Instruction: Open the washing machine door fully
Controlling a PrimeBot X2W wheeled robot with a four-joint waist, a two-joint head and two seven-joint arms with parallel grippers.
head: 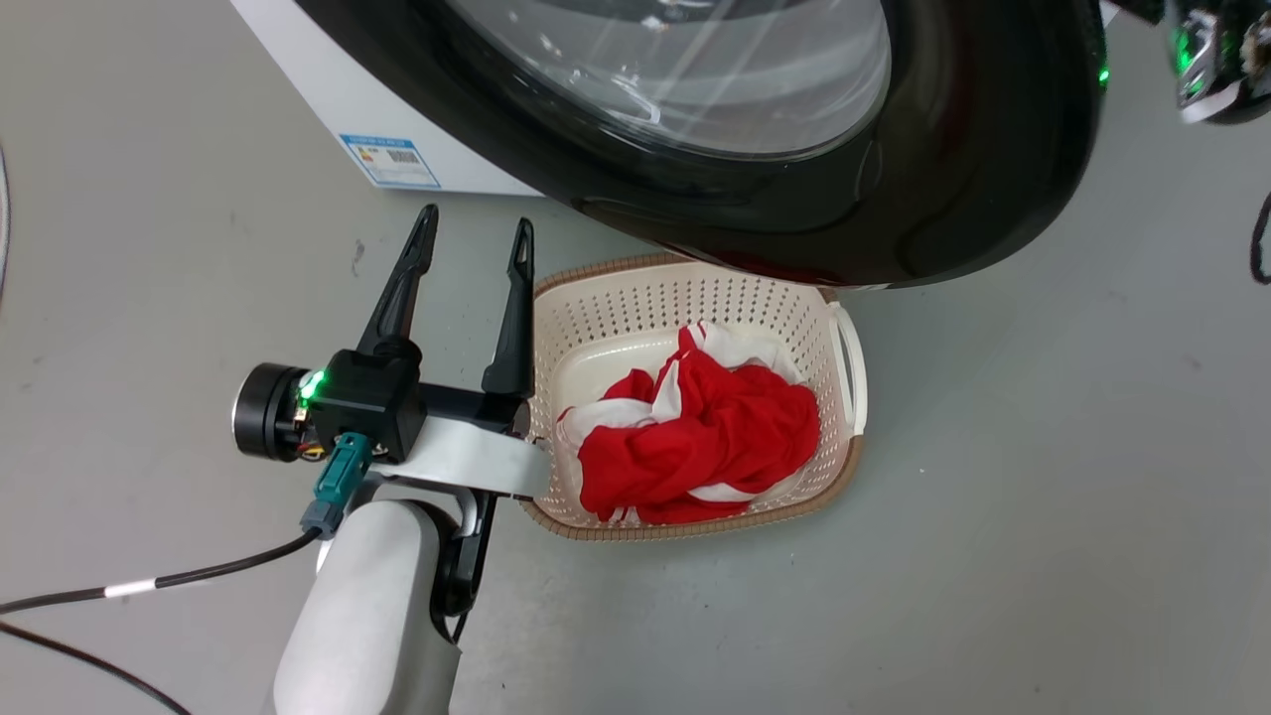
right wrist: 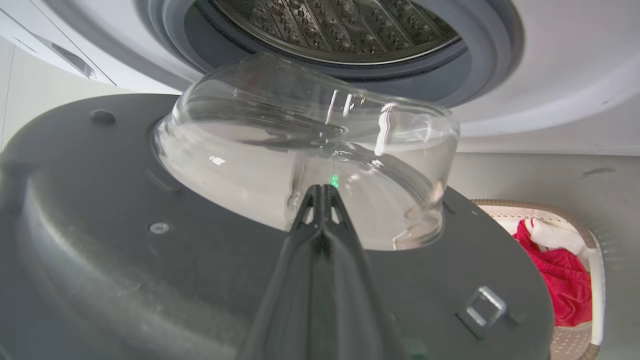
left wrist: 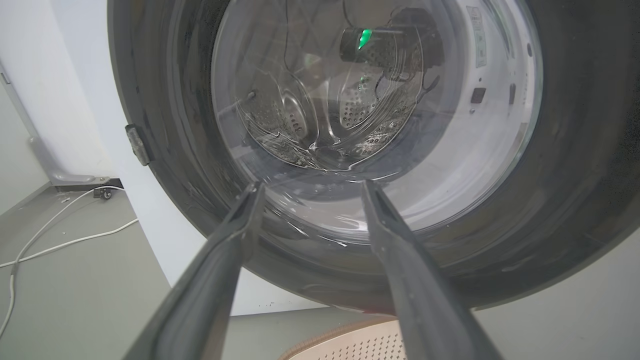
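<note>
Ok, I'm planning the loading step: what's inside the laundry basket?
A crumpled red and white garment lies in the cream basket. Anything beneath it is covered; the washing machine door hides its far corner.

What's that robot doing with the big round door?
It is opening the washing machine door, which stands partly open. Its right gripper, fingers shut, is at the door's inner side by the glass bowl. Its left gripper hangs open at the outer side, next to a basket of red and white clothes.

left tool (head: 477, 224) fingers spread wide apart, right tool (right wrist: 323, 194) fingers pressed together
</note>
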